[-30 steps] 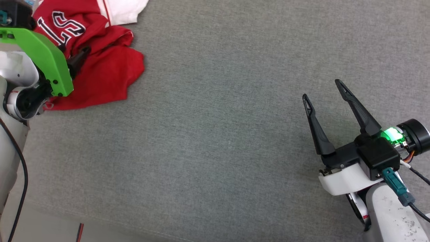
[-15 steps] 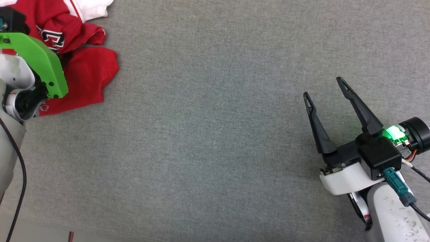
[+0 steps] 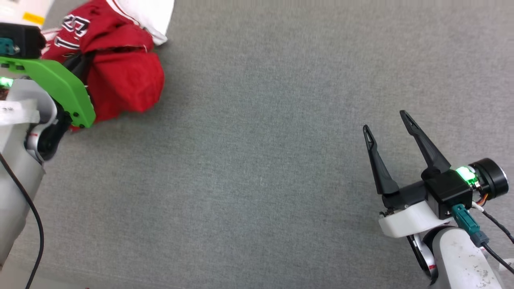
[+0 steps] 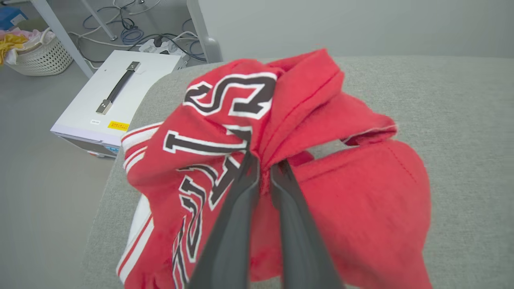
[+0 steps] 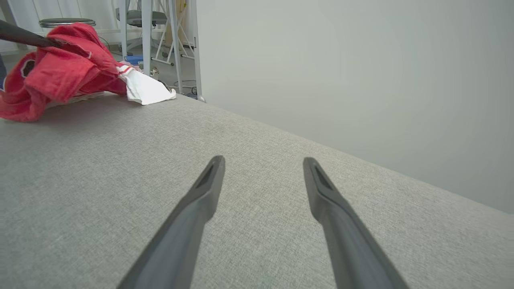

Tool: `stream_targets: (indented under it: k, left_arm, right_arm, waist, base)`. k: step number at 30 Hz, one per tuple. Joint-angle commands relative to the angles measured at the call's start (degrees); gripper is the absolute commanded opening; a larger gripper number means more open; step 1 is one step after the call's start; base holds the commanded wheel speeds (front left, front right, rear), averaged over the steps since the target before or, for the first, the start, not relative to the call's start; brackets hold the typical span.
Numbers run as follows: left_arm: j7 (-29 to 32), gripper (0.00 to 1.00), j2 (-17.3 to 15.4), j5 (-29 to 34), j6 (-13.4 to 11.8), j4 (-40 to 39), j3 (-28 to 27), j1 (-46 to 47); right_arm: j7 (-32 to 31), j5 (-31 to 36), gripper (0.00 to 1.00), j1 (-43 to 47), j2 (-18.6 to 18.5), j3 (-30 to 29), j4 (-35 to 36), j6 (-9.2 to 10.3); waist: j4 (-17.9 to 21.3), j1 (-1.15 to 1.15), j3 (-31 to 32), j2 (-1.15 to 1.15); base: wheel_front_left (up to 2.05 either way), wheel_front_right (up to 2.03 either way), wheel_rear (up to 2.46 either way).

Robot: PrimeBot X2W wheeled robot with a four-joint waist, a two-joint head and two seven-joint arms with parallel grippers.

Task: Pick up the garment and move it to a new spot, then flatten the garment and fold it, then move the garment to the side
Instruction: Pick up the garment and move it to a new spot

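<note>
The left arm (image 3: 16, 188) rises along the left edge of the head view, its pale forearm ending in a green wrist bracket (image 3: 60, 86). The left gripper (image 4: 265, 162) has its two long dark fingers pressed almost together, pinching a fold of the garment (image 4: 361, 200) between the tips. The right arm (image 3: 461, 257) comes up from the lower right corner, and its wrist (image 3: 405, 218) is angled up and slightly left. A green light (image 3: 464, 173) glows beside the wrist. The right gripper (image 3: 384, 121) holds nothing, with its fingers (image 5: 192, 216) spread wide in a V.
</note>
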State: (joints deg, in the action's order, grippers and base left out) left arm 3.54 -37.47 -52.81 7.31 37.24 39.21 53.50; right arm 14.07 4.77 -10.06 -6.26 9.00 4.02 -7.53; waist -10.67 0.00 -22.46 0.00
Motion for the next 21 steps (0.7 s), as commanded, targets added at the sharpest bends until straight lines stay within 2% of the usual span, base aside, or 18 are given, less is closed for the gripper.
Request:
stream_targets:
  k: [1, 6, 12, 16, 21]
  left_arm:
    - [-0.79, 0.00, -0.42, 0.68, 0.17, -1.02, 0.65, -0.97]
    - [-1.43, 0.00, 0.07, 2.21, 0.00, -5.06, 2.95, -2.82]
    - [-0.76, 0.00, 2.08, 4.00, -1.36, -10.64, 5.78, -4.84]
    - [-0.26, 0.00, 4.57, 5.05, -1.45, -13.36, 8.24, -5.90]
    - [-0.87, 0.00, 10.20, 6.50, -1.67, -15.33, 11.78, -7.19]
  right_arm:
    - [0.59, -0.49, 1.00, 0.73, 0.32, -0.41, -0.45, 0.04]
    - [0.82, -1.09, 1.00, 2.13, 1.38, -1.38, -1.63, 0.04]
    - [0.90, -1.54, 1.00, 3.35, 2.34, -3.63, -2.02, 0.04]
    - [0.91, -1.81, 1.00, 3.78, 2.80, -5.96, -1.45, 0.04]
    - [0.92, -1.70, 1.00, 4.14, 3.09, -8.68, -1.02, 0.04]
  waist:
    - [0.22, 0.00, 5.48, 0.00]
    - [1.11, 0.00, 9.44, 0.00]
    - [3.29, 0.00, 12.46, 0.00]
    - [5.34, 0.00, 13.51, 0.00]
    - [8.12, 0.00, 14.36, 0.00]
  base:
    - [0.00, 0.00, 0.00]
    - [0.00, 0.00, 0.00]
    - [0.00, 0.00, 0.00]
    - [0.00, 0.00, 0.00]
    - [0.00, 0.00, 0.00]
